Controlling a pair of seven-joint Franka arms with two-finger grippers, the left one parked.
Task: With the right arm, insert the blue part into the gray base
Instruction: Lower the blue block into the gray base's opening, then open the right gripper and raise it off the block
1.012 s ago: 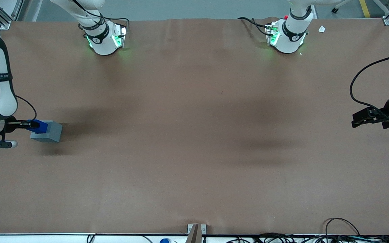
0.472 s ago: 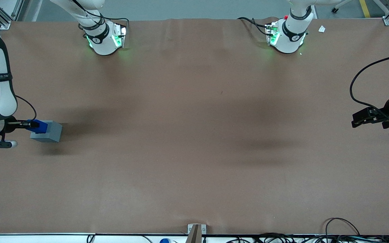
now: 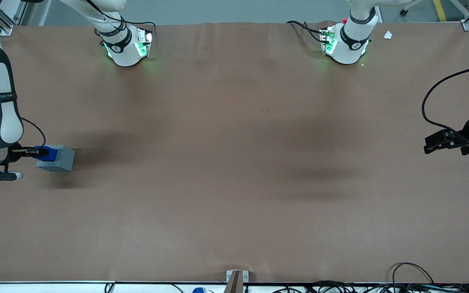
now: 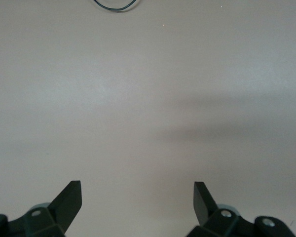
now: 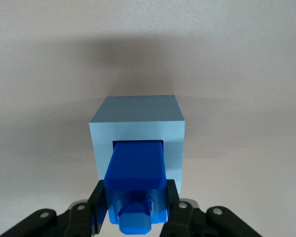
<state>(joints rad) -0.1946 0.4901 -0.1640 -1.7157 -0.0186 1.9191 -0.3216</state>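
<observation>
Pincer clamps the blue part partly inside the gray base; arm-band lettering perhaps reads "WANJEED".

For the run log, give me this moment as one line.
claw: shut on blue part | blue part: lower end in gray base recess, not fully seated | base: on table, working arm's end

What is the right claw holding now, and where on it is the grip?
The claw grips the blue part by the two side faces at its upper end; the part's lower end is in the gray base recess.
</observation>
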